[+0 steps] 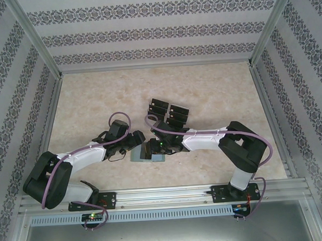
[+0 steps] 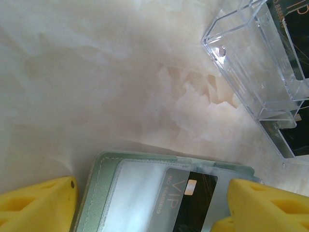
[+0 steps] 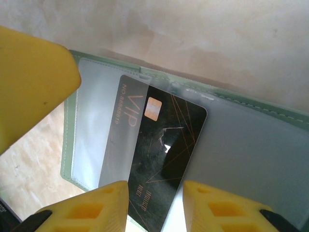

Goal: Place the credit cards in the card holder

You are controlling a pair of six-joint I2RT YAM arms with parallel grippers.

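Top: both arms meet over the holder [image 1: 137,156], with spare cards [image 1: 168,112] beyond it. Left wrist: the left gripper [image 2: 152,188] straddles the holder, likely to steady it; I cannot tell whether it clamps. Right wrist: the right gripper [image 3: 157,203] is part open over a card [image 3: 164,140], half under the clear pocket [image 3: 104,130].

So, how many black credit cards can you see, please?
7: six black cards in the clear plastic tray, one partly inside the grey-green card holder; stacked ones may be hidden.
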